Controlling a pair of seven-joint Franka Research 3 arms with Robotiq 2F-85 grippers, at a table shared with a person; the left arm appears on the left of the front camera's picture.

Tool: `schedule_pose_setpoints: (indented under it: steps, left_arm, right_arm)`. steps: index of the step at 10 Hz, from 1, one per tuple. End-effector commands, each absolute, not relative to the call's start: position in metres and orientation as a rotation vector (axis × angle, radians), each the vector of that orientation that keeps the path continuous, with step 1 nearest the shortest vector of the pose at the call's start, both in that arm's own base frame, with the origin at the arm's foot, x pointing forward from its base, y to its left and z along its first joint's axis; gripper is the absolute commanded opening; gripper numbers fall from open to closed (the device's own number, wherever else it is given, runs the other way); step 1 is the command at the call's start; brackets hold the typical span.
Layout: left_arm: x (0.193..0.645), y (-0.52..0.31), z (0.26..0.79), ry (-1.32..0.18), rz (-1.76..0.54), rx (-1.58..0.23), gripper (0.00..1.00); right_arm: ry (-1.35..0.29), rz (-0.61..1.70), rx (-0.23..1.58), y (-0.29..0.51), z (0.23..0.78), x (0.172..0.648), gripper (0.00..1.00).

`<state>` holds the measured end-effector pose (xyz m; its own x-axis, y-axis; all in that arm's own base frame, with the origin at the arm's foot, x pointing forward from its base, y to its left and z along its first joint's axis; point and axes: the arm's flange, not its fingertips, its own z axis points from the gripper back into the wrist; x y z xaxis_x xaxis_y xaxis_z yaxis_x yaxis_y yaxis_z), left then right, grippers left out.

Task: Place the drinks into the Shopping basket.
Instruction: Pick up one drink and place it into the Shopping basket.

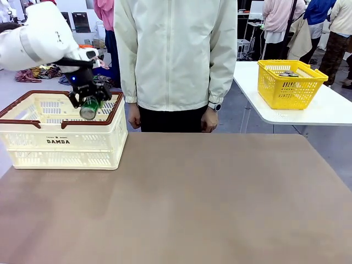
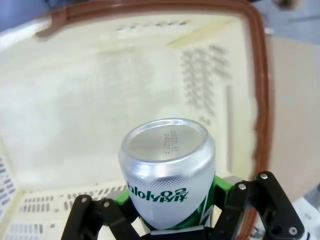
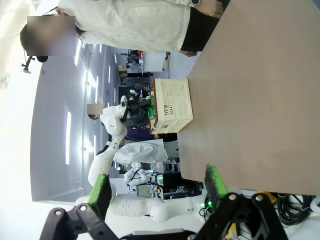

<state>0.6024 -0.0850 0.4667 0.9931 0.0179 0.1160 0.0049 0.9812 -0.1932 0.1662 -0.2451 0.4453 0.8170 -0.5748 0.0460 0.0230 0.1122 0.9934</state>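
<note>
**Left gripper holding the green can over the Shopping basket**

The left gripper point(image 1: 88, 103) is pinching the green can point(image 1: 89, 108) between its green pads, with the jaws pressed against the can's sides. In the left wrist view the can point(image 2: 167, 175) is pointing its silver end away from the wrist, toward the pale floor of the Shopping basket point(image 2: 260, 100). From the front the can is hanging tilted at about rim height, over the right half of the basket point(image 1: 33, 144). The basket is sitting at the far left of the brown table point(image 1: 192, 209), with its "DAMDA" side facing near. The white left arm point(image 1: 38, 36) is reaching in from the left above it.

The right gripper point(image 3: 157, 189) is hanging with its jaws spread wide and nothing between them, off the near edge of the table. Its camera is looking across the table at the basket point(image 3: 172, 105).

A person in a pale jacket point(image 1: 176, 55) is standing at the far edge of the table, hands point(image 1: 133, 116) hanging at the sides. Far right, a yellow basket point(image 1: 289, 82) is resting on a white table point(image 1: 330, 113).
</note>
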Motion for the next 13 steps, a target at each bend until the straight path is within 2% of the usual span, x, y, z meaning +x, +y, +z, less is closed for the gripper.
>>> schedule_pose_setpoints:
  steps: [1, 4, 8, 9, 10, 11, 13]
  left_arm:
    - [0.588, -0.092, 0.456, -0.111, 0.05, -0.079, 0.0]
    - [0.586, -0.093, 0.435, -0.096, -0.04, -0.055, 0.0]
    - [0.587, -0.092, 0.416, -0.057, -0.018, -0.013, 0.0]
    - [0.587, -0.091, 0.416, -0.067, -0.01, -0.021, 0.33]
    - [0.586, -0.089, 0.418, -0.071, -0.01, -0.025, 0.9]
    - [0.586, -0.088, 0.419, -0.073, -0.007, -0.024, 1.0]
    - [0.584, -0.083, 0.423, -0.085, 0.023, 0.011, 1.0]
  right_arm:
    - [-0.499, -0.467, 1.416, -0.242, 0.449, 0.168, 1.0]
    - [-0.499, -0.467, 1.416, -0.242, 0.449, 0.168, 1.0]
    - [-0.499, -0.467, 1.416, -0.242, 0.449, 0.168, 1.0]
    - [-0.499, -0.467, 1.416, -0.242, 0.449, 0.168, 1.0]
    - [-0.499, -0.467, 1.416, -0.242, 0.449, 0.168, 1.0]
    - [-0.499, -0.467, 1.416, -0.242, 0.449, 0.168, 1.0]
    - [-0.499, -0.467, 1.416, -0.242, 0.449, 0.168, 1.0]
